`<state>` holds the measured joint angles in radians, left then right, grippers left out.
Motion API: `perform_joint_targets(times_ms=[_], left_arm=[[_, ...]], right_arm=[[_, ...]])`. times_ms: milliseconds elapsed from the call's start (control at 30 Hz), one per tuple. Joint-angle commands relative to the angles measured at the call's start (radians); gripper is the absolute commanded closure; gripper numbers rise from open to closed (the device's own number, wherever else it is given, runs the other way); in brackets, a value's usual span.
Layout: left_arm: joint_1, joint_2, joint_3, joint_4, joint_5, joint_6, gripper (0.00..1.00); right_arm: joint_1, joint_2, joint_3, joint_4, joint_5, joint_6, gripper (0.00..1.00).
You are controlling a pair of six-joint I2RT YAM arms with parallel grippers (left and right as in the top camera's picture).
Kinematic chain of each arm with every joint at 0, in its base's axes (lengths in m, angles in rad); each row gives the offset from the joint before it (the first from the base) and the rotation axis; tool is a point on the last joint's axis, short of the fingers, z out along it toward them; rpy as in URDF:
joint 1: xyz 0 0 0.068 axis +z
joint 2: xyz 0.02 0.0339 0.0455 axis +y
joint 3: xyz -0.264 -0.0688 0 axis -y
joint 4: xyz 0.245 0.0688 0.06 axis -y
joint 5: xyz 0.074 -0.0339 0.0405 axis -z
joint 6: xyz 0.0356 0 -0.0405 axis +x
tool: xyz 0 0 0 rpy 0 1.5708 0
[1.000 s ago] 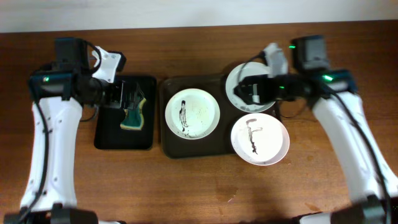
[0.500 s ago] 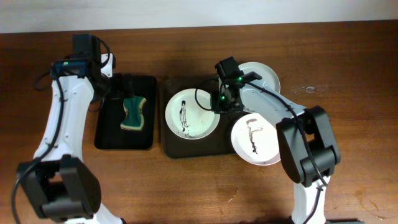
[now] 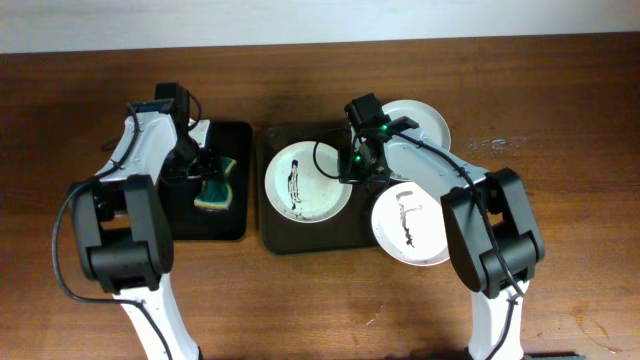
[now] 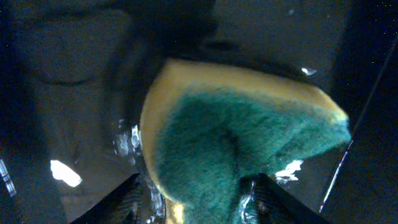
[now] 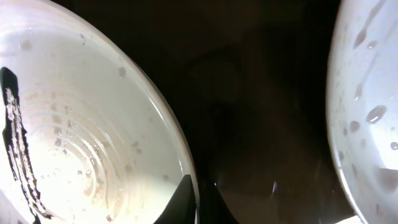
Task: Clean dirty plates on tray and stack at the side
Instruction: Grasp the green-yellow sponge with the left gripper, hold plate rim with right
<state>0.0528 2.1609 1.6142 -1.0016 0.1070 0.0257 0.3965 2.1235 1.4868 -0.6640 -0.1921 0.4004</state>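
Three white plates show from overhead. One streaked plate [image 3: 305,185] lies on the dark brown tray [image 3: 300,240]. A second streaked plate [image 3: 420,228] overhangs the tray's right front, and a third plate [image 3: 418,122] sits at the back right. My right gripper [image 3: 352,170] is shut on the right rim of the streaked plate on the tray. The right wrist view shows its gripper [image 5: 198,202] pinching that plate [image 5: 93,143] at the rim. My left gripper [image 3: 207,172] is down on the green-and-yellow sponge [image 3: 215,187]. In the left wrist view, its gripper [image 4: 199,202] is still closing around the sponge [image 4: 236,143].
The sponge lies in a smaller black tray [image 3: 175,222] left of the brown tray, wet and glinting in the left wrist view [image 4: 62,124]. Another wet plate [image 5: 373,93] fills the right edge of the right wrist view. Bare wooden table [image 3: 320,310] surrounds both trays.
My left arm swung over the black tray, came down on the sponge and its jaws narrowed around it. My right gripper moved to the tray plate's rim and shut on it.
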Motion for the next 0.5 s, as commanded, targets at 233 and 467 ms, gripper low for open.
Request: perform_joint_targets(times_ms=[233,467], left_arm=[[-0.013,0.041,0.215,-0.166,0.011,-0.018,1.00],[-0.174,0.051,0.443,-0.311,0.222,0.019,1.00]], right_arm=[[0.002,0.016,0.002,-0.019,0.047,0.008,0.96],[-0.031,0.016,0.002,-0.040,-0.053,0.005,0.96]])
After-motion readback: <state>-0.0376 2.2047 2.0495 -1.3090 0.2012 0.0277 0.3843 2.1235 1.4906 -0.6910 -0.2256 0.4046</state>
